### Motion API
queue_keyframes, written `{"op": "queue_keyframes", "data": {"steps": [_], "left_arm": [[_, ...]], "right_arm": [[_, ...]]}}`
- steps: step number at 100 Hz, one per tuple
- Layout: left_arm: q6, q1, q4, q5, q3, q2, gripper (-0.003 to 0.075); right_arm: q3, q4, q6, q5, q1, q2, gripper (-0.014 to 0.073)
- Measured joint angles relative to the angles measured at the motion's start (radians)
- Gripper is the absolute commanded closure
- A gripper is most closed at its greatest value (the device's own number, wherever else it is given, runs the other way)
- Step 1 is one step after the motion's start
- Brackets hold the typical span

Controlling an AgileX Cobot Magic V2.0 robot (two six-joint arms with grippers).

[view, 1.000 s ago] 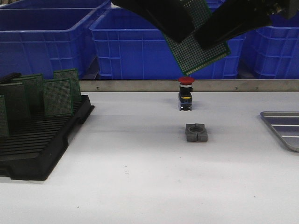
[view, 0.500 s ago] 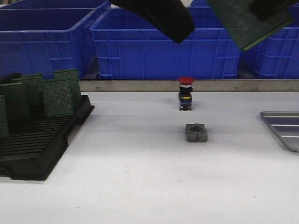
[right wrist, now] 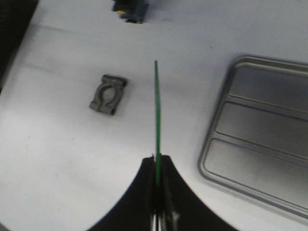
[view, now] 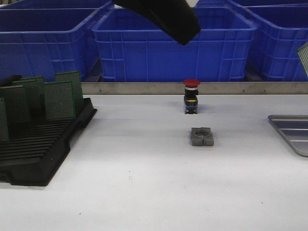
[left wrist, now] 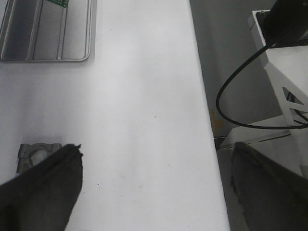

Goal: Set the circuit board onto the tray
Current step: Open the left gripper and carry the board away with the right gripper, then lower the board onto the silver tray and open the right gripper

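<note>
My right gripper [right wrist: 158,161] is shut on a green circuit board [right wrist: 157,110], seen edge-on and held upright above the table. It hangs between a grey clamp block [right wrist: 108,94] and the silvery ribbed tray [right wrist: 260,125], which holds nothing. In the front view only a corner of the board [view: 304,57] shows at the right edge, high above the tray [view: 293,130]. My left gripper [left wrist: 154,187] is open and empty, high over the table's middle. One of its dark fingers [view: 168,17] shows at the top of the front view.
A black slotted rack [view: 43,149] with several upright green boards stands at the left. A red-capped push button [view: 191,96] and the grey clamp block [view: 201,136] sit mid-table. Blue crates [view: 173,43] line the back behind a metal rail.
My right gripper has carried the circuit board from top centre to the right, almost out of the front view. The left finger has stayed at the top.
</note>
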Motion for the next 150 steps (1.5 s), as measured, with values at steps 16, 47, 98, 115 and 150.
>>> {"op": "queue_keyframes", "data": {"steps": [16,47,98,115,150], "left_arm": [[0.0,0.0,0.0,0.0,0.0,0.0,0.0133],[0.0,0.0,0.0,0.0,0.0,0.0,0.0133],[0.0,0.0,0.0,0.002,0.0,0.0,0.0133],[0.0,0.0,0.0,0.002,0.0,0.0,0.0133],[0.0,0.0,0.0,0.002,0.0,0.0,0.0133]], "right_arm": [[0.0,0.03,0.026,-0.062,-0.039,0.116,0.0662],[-0.003,0.125,0.031,-0.097,-0.047,0.322,0.0662],[-0.043,0.175,0.033,-0.092,-0.05,0.418,0.0479],[-0.056,0.175,0.033,-0.083,-0.05,0.42,0.0205],[-0.056,0.165,0.033,-0.111,-0.05,0.42,0.0094]]}}
